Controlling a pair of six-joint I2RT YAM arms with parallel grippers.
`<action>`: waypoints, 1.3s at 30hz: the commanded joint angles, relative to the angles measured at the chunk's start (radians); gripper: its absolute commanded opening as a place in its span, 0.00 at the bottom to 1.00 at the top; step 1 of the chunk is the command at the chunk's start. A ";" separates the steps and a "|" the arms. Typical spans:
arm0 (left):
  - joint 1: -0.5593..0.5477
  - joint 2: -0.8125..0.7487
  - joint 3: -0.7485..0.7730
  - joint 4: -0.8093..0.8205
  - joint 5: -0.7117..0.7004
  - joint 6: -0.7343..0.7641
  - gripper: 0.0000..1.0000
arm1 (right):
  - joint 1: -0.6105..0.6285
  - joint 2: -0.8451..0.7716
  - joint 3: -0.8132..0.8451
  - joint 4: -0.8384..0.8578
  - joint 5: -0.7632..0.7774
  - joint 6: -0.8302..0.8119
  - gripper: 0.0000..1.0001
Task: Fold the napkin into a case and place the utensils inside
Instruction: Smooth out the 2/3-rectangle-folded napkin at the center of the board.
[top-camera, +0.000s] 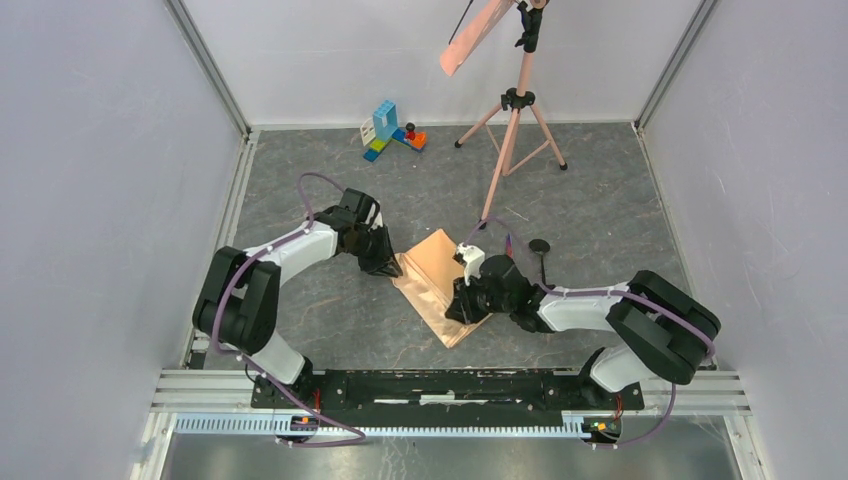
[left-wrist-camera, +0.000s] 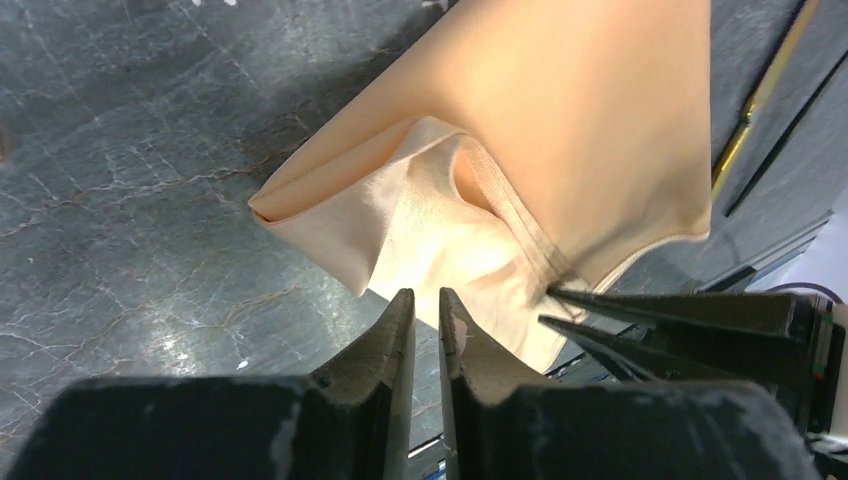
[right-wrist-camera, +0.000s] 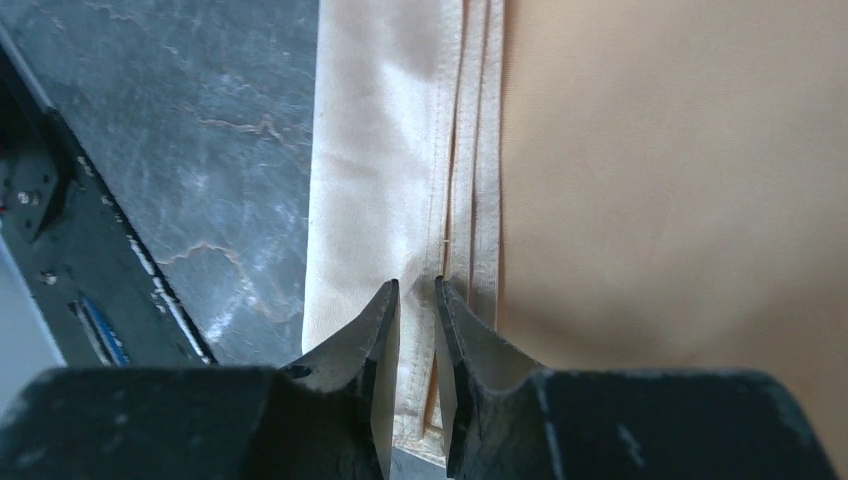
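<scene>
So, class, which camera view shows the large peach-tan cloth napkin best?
The top external view: nearly the whole outline of the peach-tan cloth napkin shows there. The left wrist view shows a folded corner and a broad flat part; the right wrist view shows stacked hemmed edges and a broad flat part.

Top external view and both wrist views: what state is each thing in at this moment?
napkin: partly folded, layered, lying on the table, one corner bunched.
utensils: lying on the table beside the napkin, not inside it.
left gripper: jaws nearly together at the bunched corner; grip unclear.
right gripper: jaws nearly together over the folded hem; grip unclear.
tripod: standing upright.
</scene>
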 joint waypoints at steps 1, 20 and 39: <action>-0.001 0.025 -0.009 0.052 -0.042 -0.008 0.21 | 0.075 0.054 -0.029 0.101 0.068 0.139 0.25; -0.021 0.194 0.131 0.067 -0.008 0.009 0.22 | -0.042 -0.045 -0.057 0.008 -0.048 -0.009 0.32; -0.048 0.102 0.203 -0.149 -0.125 0.196 0.40 | 0.070 0.017 0.047 0.055 -0.023 0.078 0.42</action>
